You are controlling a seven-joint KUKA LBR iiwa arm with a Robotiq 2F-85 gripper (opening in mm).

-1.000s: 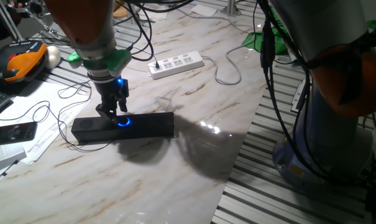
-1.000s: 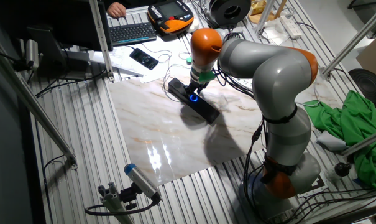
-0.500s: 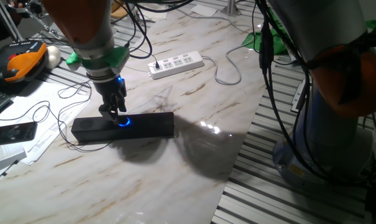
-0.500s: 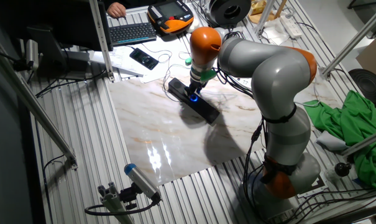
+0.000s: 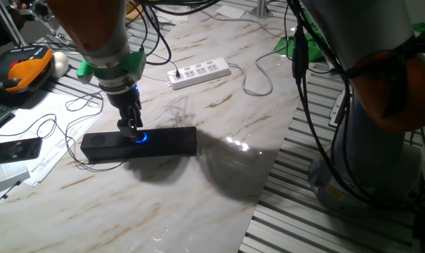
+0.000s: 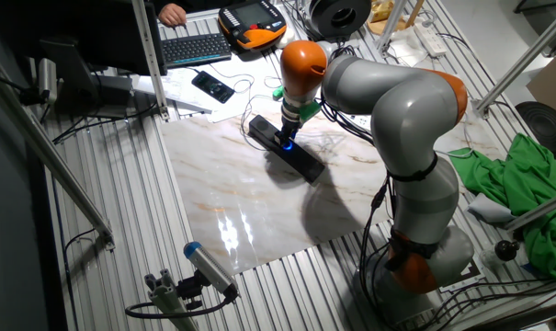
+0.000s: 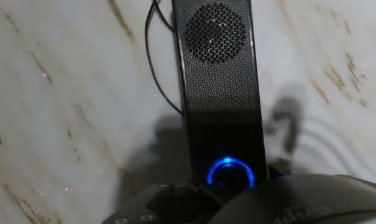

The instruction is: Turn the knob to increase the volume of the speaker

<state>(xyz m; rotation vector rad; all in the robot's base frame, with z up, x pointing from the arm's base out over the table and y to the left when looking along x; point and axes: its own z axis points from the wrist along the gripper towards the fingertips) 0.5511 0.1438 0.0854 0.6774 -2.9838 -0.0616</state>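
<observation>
Glowing blue, the knob sits mid-speaker; my gripper covers it, grip unclear to me.

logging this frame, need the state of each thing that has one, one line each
knob: blue ring lit, gripper right at it
speaker: lying flat on the table, thin cable attached
gripper: down on the speaker at the knob; open or shut cannot be told
power strip: lying on the table, one black plug in it
phone: flat on papers beside the table, untouched
</observation>
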